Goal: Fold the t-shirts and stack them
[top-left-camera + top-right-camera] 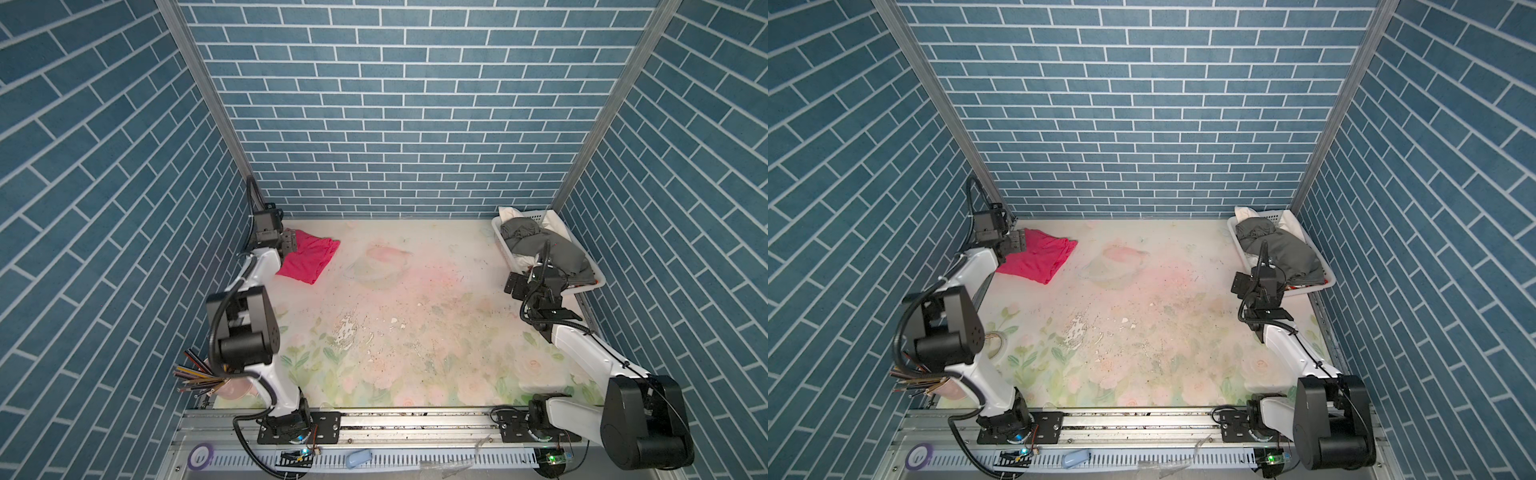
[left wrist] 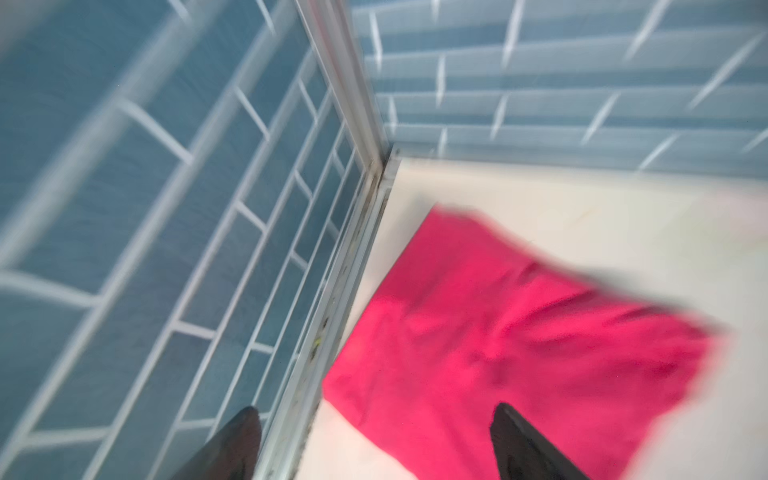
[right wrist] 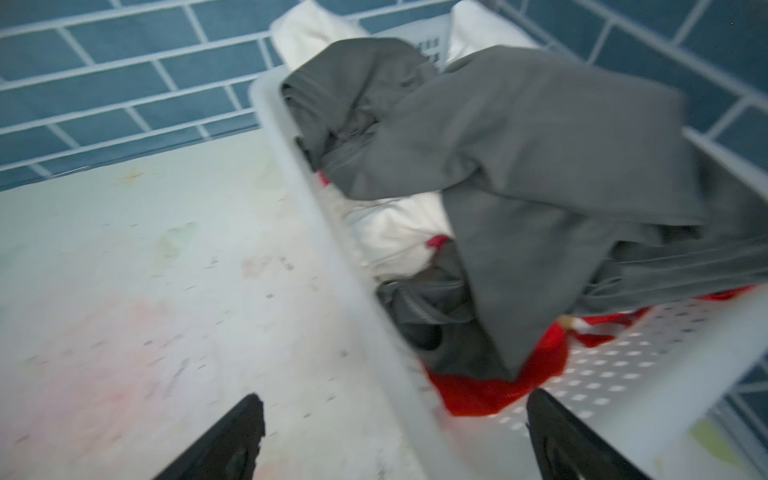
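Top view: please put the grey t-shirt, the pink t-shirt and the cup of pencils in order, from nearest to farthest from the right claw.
Measured from the right claw:
1. grey t-shirt: close beside it, in the white basket at the far right.
2. pink t-shirt: on the opposite side, in the far left corner.
3. cup of pencils: near left corner, diagonally opposite.

Pink t-shirt (image 1: 307,259): soft matt cloth, creased. Grey t-shirt (image 3: 519,166): matt cloth w/ folds. Basket (image 3: 615,365): smooth white plastic, perforated. Surface (image 1: 415,332): floral print, worn, flaked patches. Corner post (image 2: 349,83): dull metal.
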Controlling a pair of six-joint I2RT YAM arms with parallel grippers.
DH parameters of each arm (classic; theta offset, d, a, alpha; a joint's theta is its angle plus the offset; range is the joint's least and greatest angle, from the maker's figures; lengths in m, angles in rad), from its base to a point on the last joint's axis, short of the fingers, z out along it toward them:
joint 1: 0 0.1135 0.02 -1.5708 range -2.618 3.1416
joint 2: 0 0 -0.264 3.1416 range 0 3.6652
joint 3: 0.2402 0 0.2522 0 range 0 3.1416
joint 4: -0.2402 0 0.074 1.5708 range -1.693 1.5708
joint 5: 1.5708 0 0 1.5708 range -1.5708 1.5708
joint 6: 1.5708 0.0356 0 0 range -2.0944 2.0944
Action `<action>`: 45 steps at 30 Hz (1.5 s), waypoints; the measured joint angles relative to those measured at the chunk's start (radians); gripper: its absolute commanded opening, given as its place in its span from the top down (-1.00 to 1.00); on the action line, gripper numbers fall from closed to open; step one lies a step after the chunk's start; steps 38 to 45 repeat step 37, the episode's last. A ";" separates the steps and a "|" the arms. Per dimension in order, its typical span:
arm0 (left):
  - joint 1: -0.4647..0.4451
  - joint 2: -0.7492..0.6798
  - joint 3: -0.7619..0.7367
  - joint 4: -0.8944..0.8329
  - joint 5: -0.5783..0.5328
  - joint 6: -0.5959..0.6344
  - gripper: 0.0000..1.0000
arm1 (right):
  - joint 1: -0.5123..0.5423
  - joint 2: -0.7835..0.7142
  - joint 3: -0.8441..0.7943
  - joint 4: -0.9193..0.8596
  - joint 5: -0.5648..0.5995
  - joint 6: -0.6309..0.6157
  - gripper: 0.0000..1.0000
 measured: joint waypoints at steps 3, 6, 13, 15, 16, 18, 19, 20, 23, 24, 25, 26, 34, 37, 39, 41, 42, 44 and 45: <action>-0.055 -0.176 -0.230 0.190 0.002 -0.081 -0.77 | -0.015 0.043 -0.089 0.180 0.061 -0.061 -0.98; -0.139 -0.215 -0.435 0.346 -0.032 -0.114 -0.76 | -0.021 0.110 -0.139 0.379 0.075 -0.114 -0.98; -0.184 -0.214 -0.788 0.604 -0.050 -0.126 -0.76 | -0.048 0.182 -0.269 0.747 -0.003 -0.187 -0.97; -0.185 -0.214 -0.843 0.715 -0.027 -0.118 -0.77 | -0.062 0.242 -0.299 0.890 -0.039 -0.204 -0.98; -0.187 -0.210 -0.873 0.788 -0.012 -0.109 -0.76 | -0.066 0.282 -0.320 0.983 -0.060 -0.225 -0.98; -0.198 -0.185 -0.924 0.920 0.020 -0.087 -0.76 | -0.075 0.290 -0.335 1.027 -0.093 -0.238 -0.98; -0.205 -0.166 -0.938 0.964 0.032 -0.077 -0.76 | -0.079 0.288 -0.337 1.031 -0.109 -0.238 -0.98; -0.211 -0.151 -0.945 0.986 0.040 -0.069 -0.76 | -0.080 0.296 -0.336 1.041 -0.111 -0.236 -0.97; -0.222 -0.135 -0.952 1.047 0.058 -0.051 -0.76 | -0.083 0.309 -0.318 1.038 -0.108 -0.229 -0.98; -0.224 -0.136 -0.952 1.070 0.061 -0.047 -0.76 | -0.083 0.306 -0.311 1.026 -0.108 -0.227 -0.98; -0.225 -0.136 -0.952 1.088 0.061 -0.043 -0.76 | -0.084 0.306 -0.306 1.021 -0.109 -0.221 -0.97; -0.225 -0.136 -0.952 1.099 0.061 -0.042 -0.76 | -0.085 0.306 -0.305 1.020 -0.109 -0.220 -0.98; -0.227 -0.136 -0.952 1.137 0.064 -0.035 -0.76 | -0.090 0.306 -0.305 1.020 -0.113 -0.220 -0.97; -0.227 -0.136 -0.952 1.137 0.064 -0.034 -0.77 | -0.092 0.306 -0.305 1.020 -0.117 -0.220 -0.98; -0.227 -0.136 -0.952 1.137 0.064 -0.034 -0.77 | -0.092 0.306 -0.305 1.020 -0.117 -0.220 -0.98; -0.227 -0.136 -0.952 1.137 0.064 -0.034 -0.77 | -0.092 0.306 -0.305 1.020 -0.117 -0.220 -0.98; -0.227 -0.136 -0.952 1.137 0.064 -0.034 -0.77 | -0.092 0.306 -0.305 1.020 -0.117 -0.220 -0.98; -0.227 -0.136 -0.952 1.137 0.064 -0.034 -0.77 | -0.092 0.306 -0.305 1.020 -0.117 -0.220 -0.98; -0.227 -0.136 -0.952 1.137 0.064 -0.034 -0.77 | -0.092 0.306 -0.305 1.020 -0.117 -0.220 -0.98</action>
